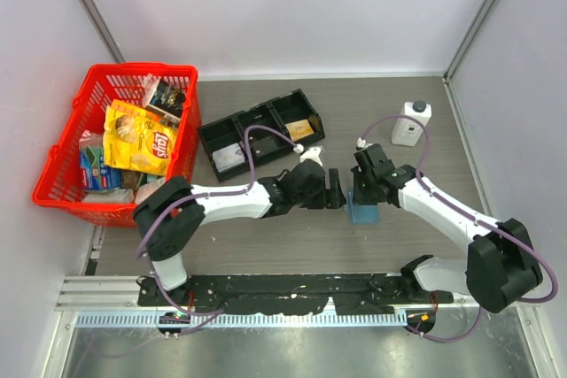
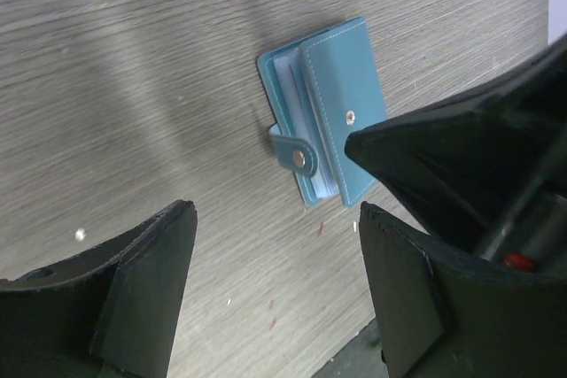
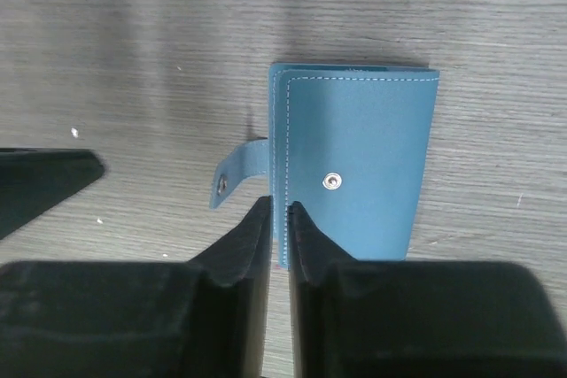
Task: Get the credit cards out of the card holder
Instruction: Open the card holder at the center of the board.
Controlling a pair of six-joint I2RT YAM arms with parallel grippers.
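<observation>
The light-blue, white-stitched rectangular card holder (image 3: 363, 157) lay folded on the grey wood-grain bench (image 3: 124, 33), its rounded snap strap (image 3: 237, 173) undone (metal stud showing). The right gripper (image 3: 279, 212) was pinched on the cover's near edge. The left gripper (image 2: 275, 214) stood wide apart nearby, holding nothing.

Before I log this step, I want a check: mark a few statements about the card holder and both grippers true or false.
1. The card holder has its strap unsnapped. True.
2. The left gripper is clamped on the holder. False: its jaws stand open, clear of it.
3. The holder lies in the black tray. False: it lies on the table.
4. The right gripper is pinched at the holder's edge. True.
5. Cards lie loose beside the holder. False: the credit cards show only as pale edges inside it.
</observation>
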